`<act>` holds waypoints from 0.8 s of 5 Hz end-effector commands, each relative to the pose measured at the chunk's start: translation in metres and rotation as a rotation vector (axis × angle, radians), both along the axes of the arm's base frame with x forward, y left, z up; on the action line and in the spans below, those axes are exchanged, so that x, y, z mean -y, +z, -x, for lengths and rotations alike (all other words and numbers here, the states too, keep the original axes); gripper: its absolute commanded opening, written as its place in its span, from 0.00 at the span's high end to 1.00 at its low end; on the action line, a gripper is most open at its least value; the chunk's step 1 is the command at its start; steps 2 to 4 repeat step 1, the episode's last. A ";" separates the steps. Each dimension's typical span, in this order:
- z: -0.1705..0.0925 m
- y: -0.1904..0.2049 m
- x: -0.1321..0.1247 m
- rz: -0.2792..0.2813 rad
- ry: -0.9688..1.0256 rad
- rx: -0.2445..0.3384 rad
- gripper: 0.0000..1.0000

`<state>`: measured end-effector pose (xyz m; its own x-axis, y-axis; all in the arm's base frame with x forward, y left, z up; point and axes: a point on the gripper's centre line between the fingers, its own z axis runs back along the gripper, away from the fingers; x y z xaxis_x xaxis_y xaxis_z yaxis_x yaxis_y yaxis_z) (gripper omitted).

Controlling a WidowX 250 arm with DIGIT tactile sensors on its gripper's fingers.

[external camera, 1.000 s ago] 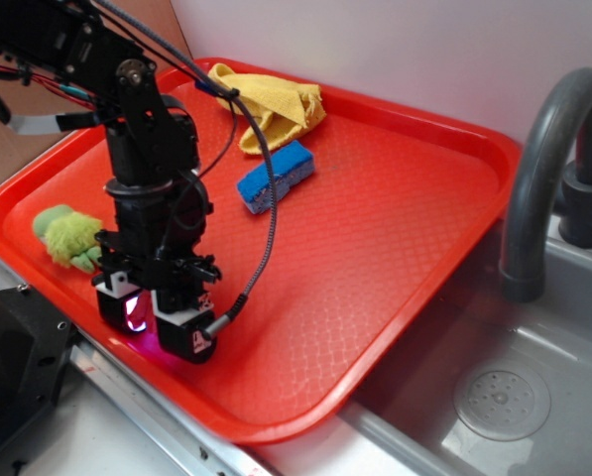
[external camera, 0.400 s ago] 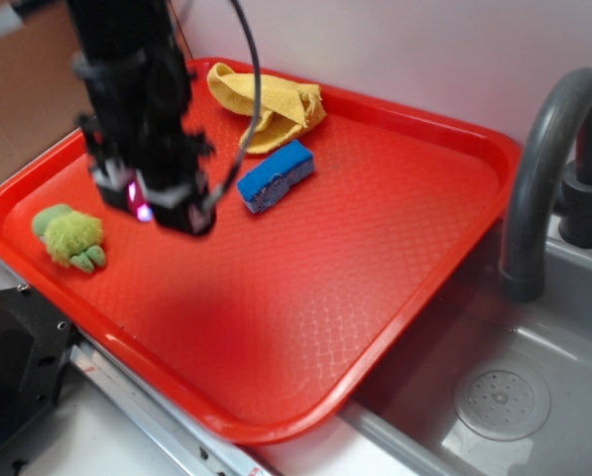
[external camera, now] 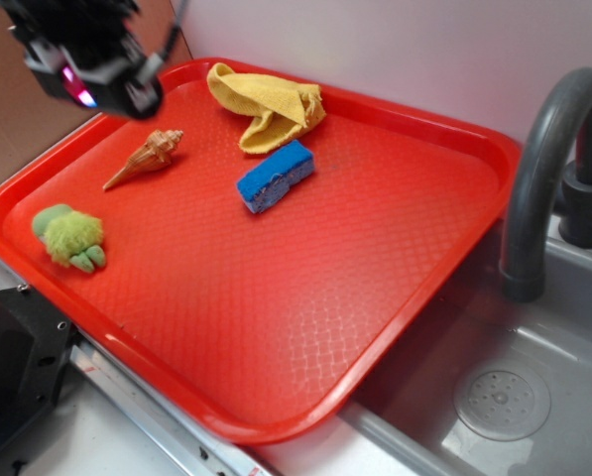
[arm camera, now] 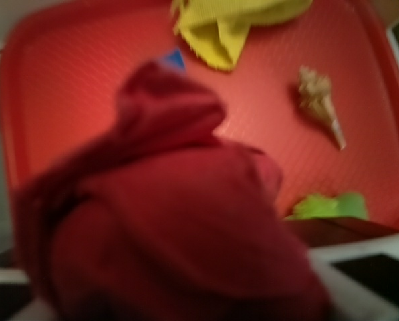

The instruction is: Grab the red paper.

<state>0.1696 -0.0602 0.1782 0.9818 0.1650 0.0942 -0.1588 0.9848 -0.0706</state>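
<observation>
Four loose items lie on a large red tray (external camera: 395, 248) beside a grey sink (external camera: 533, 397) and its dark faucet (external camera: 543, 169). A yellow cloth (external camera: 271, 104) sits bunched at the tray's 12 o'clock, a blue sponge (external camera: 274, 177) just below it, a green plush (external camera: 70, 238) at 9 o'clock, and a tan seashell (external camera: 145, 159) toward 10 o'clock. The gripper (external camera: 89, 71) hangs high above the tray's 11 o'clock corner. In the wrist view, the red paper (arm camera: 166, 234) fills the foreground, blurred and pressed close to the lens, evidently clasped in the claw and blocking the lower middle part of the tray. No writing is legible.
</observation>
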 end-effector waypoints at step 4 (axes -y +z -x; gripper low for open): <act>0.002 0.018 -0.004 0.034 -0.095 -0.002 1.00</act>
